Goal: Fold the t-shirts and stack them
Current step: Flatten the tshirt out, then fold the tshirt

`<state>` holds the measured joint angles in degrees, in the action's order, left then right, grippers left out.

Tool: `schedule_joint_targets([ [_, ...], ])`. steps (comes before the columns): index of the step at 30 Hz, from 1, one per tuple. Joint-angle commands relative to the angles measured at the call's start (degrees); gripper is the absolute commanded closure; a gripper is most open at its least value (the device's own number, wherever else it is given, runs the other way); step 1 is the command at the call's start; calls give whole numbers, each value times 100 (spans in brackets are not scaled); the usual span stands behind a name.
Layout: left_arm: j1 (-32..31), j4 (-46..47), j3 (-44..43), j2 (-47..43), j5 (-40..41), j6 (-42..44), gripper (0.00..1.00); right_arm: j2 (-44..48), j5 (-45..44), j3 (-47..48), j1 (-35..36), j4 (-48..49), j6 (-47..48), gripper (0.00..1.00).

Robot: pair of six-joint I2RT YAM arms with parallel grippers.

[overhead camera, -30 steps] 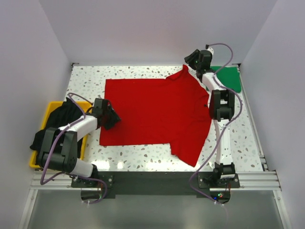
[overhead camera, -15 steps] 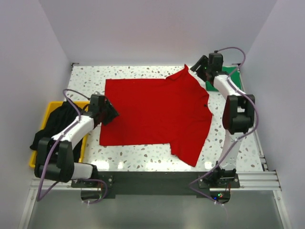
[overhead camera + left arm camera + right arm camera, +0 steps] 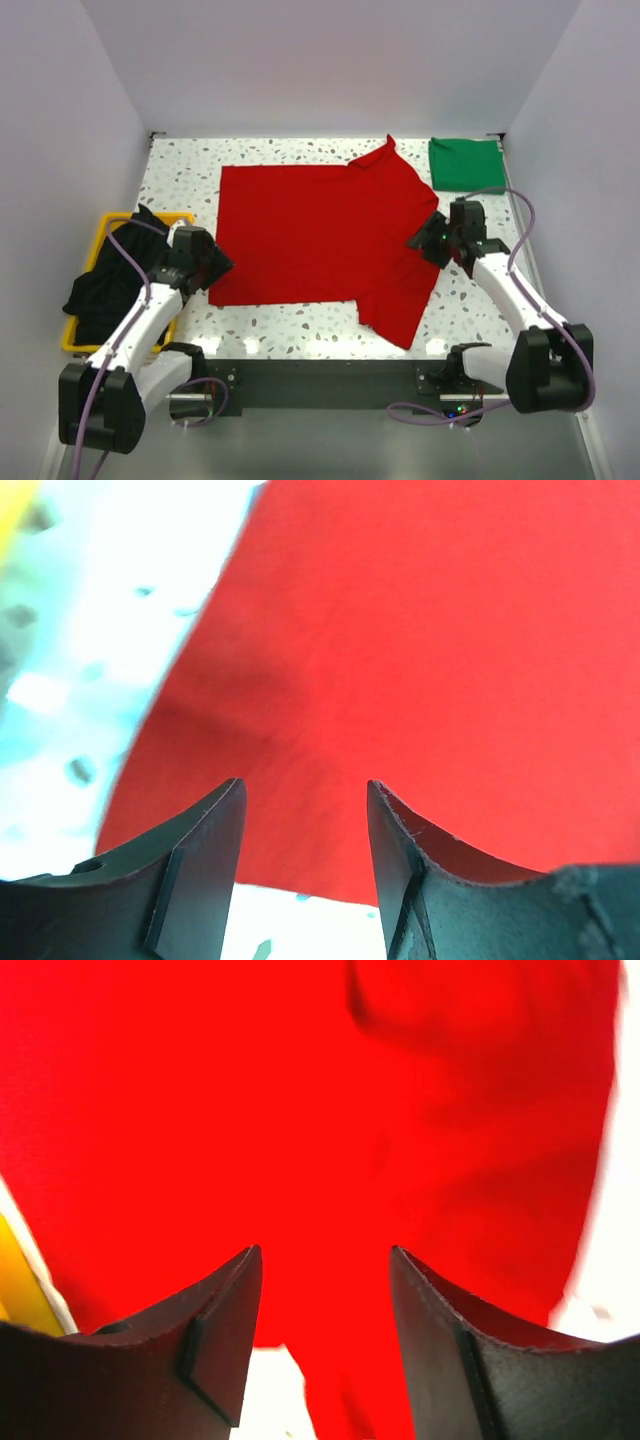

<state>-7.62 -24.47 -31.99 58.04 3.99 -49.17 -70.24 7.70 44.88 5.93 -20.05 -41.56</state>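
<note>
Done: green shirt (image 3: 466,163) folded, far right corner; left: red shirt (image 3: 320,235) flat, black shirt (image 3: 105,285) in bin (image 3: 70,345); both jaws agape, empty.

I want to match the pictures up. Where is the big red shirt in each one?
Top external: the red shirt lies spread flat in the middle.
Left wrist: it fills the top and right.
Right wrist: it fills nearly the whole picture.
Shared landmark: the white speckled table, at the left edge in the left wrist view, the right edge in the right wrist view.
</note>
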Motion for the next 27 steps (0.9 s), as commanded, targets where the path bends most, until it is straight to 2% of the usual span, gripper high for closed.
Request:
schedule_joint_targets([
  [1,41,-566,184,-451,558,-294,44,745,327,-321,-22,-954,26,44],
  [7,-12,-1165,369,-768,1059,-804,45,1933,100,-823,-22,-1746,-124,44],
  [10,-12,-1332,430,-742,1200,-1102,46,2075,21,-850,-22,-2071,-98,44],
  [20,-12,-1517,755,-909,1341,-1605,49,1593,38,-902,-22,-2345,341,53],
  [27,-12,-1131,975,-900,1280,-1579,53,1416,12,-894,-13,-2258,544,54],
])
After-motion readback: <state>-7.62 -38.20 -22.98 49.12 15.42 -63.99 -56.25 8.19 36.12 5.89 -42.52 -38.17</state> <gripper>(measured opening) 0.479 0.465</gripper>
